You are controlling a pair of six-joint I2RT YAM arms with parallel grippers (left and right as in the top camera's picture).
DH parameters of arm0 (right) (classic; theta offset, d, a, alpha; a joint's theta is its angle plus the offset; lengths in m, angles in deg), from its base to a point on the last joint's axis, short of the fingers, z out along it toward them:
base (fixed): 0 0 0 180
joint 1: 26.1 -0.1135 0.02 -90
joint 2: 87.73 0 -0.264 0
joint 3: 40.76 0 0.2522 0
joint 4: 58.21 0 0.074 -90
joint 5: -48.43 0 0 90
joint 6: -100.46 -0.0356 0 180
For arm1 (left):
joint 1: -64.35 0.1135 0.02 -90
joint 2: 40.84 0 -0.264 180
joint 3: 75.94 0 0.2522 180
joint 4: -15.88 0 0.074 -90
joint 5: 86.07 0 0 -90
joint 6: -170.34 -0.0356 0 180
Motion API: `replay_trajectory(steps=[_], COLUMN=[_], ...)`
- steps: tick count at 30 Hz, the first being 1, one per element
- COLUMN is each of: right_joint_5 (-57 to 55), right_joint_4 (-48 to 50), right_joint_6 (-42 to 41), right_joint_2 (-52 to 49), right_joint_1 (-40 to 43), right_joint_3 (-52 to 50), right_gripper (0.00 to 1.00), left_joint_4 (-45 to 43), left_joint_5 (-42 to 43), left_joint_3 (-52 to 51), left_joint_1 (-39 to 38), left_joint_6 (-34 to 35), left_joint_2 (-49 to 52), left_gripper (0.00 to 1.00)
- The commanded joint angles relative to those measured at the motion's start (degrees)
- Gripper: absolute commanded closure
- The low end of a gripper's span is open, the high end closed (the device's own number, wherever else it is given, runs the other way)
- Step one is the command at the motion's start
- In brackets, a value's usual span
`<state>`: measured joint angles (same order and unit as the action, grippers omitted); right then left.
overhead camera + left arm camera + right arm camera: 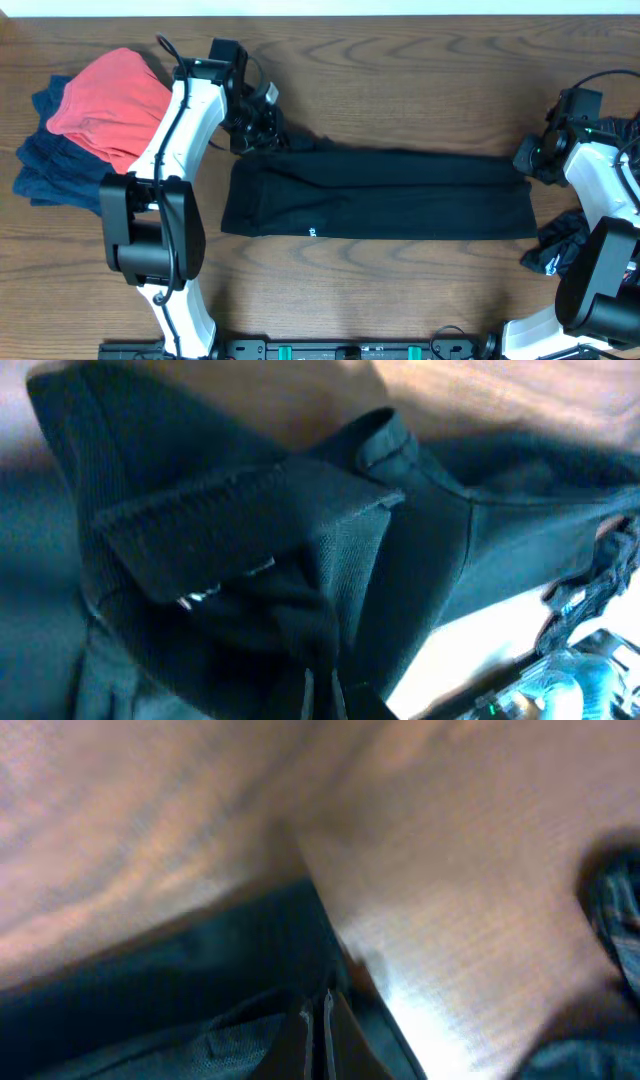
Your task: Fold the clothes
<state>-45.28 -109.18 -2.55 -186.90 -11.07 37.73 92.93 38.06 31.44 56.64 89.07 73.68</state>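
Black shirt is pinched at its far corners by the closed left claw and closed right claw, and its far edge is held up off the table between them. A lengthwise fold is judged done, crosswise folds left. Whether the dark heap at right, partly hidden by the right arm, is folded cannot be told.

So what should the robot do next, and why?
Probably carry both far corners toward the near edge. The left fingers and right fingers look pinched shut on the black shirt, which has its far edge held in the air.
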Motion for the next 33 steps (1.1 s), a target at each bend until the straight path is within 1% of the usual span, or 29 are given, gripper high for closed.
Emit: replay_trajectory(steps=[1,7,15,18,21,25,32,33], right_joint_5=[-2.69,-4.04,-4.04,-4.07,-4.87,-7.5,-7.48,-7.45], right_joint_4=[-1.95,-5.44,-7.78,-8.55,-10.34,-12.11,-12.52,-12.57], right_joint_6=[-0.26,-0.26,-0.26,-0.26,-0.31,-2.51,-2.64,-2.62], right_joint_2=[1.38,1.38,1.38,1.38,1.38,1.38,1.38,1.38], right_joint_1=[0.83,2.08,2.32,2.32,2.32,2.32,2.32,2.32], right_joint_3=[0.11,0.11,0.11,0.11,0.11,0.11,0.11,0.11], right_gripper=[0.99,0.99,0.99,0.99,0.99,0.99,0.99,0.92], left_joint_4=[3.58,9.16,17.99,18.56,19.58,20.98,20.5,20.11], left_joint_5=[-0.26,-0.24,-0.33,-1.49,-4.55,-8.09,-11.52,-11.52], left_joint_3=[0.63,0.63,0.24,-0.26,-0.85,-2.34,-7.91,-8.55], left_joint_1=[0.13,0.13,-1.03,-2.05,-3.34,-5.07,-6.14,-6.14], left_joint_6=[-1.31,-4.07,-4.26,-4.2,-4.17,-3.96,-3.08,-3.1], left_joint_2=[-1.75,-2.23,-2.47,-2.47,-2.47,-2.47,-2.45,-2.45], left_gripper=[0.94,0.94,0.94,0.94,0.94,0.94,0.93,0.9])
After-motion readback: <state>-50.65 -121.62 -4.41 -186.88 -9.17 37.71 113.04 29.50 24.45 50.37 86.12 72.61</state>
